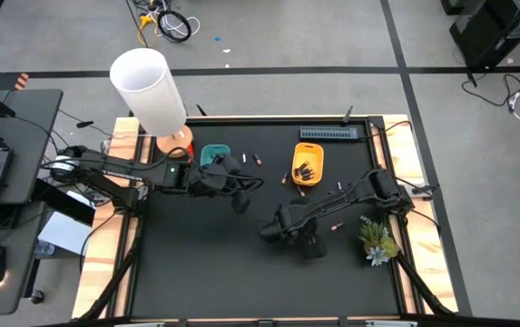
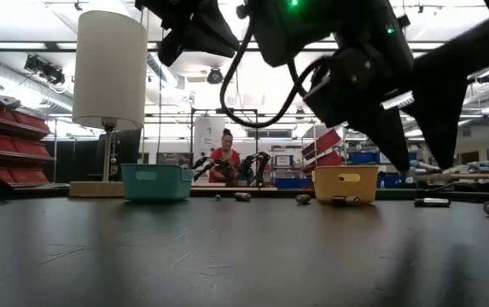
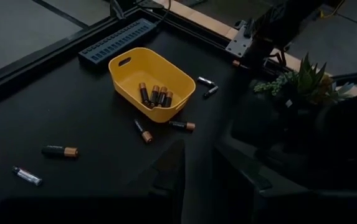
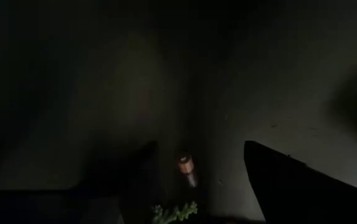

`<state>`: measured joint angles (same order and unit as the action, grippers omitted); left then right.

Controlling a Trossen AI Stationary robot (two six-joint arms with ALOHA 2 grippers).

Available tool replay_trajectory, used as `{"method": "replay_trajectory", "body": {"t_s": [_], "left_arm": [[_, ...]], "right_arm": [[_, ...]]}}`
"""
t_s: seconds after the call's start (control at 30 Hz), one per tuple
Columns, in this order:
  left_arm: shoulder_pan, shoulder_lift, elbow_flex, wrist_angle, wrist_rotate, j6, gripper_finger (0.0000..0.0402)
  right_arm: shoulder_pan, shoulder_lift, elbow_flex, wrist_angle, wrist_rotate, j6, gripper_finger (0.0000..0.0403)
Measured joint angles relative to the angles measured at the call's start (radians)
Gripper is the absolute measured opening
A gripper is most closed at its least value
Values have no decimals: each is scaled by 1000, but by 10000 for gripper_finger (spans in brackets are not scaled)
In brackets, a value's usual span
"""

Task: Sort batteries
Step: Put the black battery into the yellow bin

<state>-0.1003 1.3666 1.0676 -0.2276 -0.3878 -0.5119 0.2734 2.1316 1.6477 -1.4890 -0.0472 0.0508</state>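
Note:
Several batteries lie loose on the black table: a dark copper-ended one (image 3: 60,150), a silver one (image 3: 27,176), and two (image 3: 143,131) just in front of the yellow tray (image 3: 134,70). Several dark batteries (image 3: 154,95) lie inside that tray (image 1: 308,162). The teal tray (image 1: 215,154) stands toward the far left. My left gripper (image 1: 240,202) hovers open beside the teal tray, raised above the table (image 3: 200,155). My right gripper (image 1: 296,234) hangs open near the table's middle, fingertips above the surface (image 2: 423,166). A battery (image 4: 187,169) shows beyond its fingers.
A lamp with a white shade (image 1: 149,89) stands at the far left corner. A small plant (image 1: 377,241) sits at the right edge. A grey strip (image 1: 328,133) lies along the far edge. A person (image 2: 227,158) sits in the room beyond the table.

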Motion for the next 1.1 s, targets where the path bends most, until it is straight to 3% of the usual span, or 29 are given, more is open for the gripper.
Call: {"method": "replay_trajectory", "body": {"t_s": [0.13,0.37,0.77,0.93,1.1], "left_arm": [[0,0,0,-2,8,-21,91],[0,0,0,-2,17,-23,91],[0,0,0,-2,27,-43,91],[0,0,0,-3,27,-42,91],[0,0,0,-3,27,-42,91]], "right_arm": [[-7,-9,-28,-16,-55,-52,262],[-3,-9,-171,-26,-54,-63,261],[2,-19,-399,142,22,-75,259],[4,-19,-411,170,23,-89,241],[8,-18,-412,180,35,-97,190]]}}
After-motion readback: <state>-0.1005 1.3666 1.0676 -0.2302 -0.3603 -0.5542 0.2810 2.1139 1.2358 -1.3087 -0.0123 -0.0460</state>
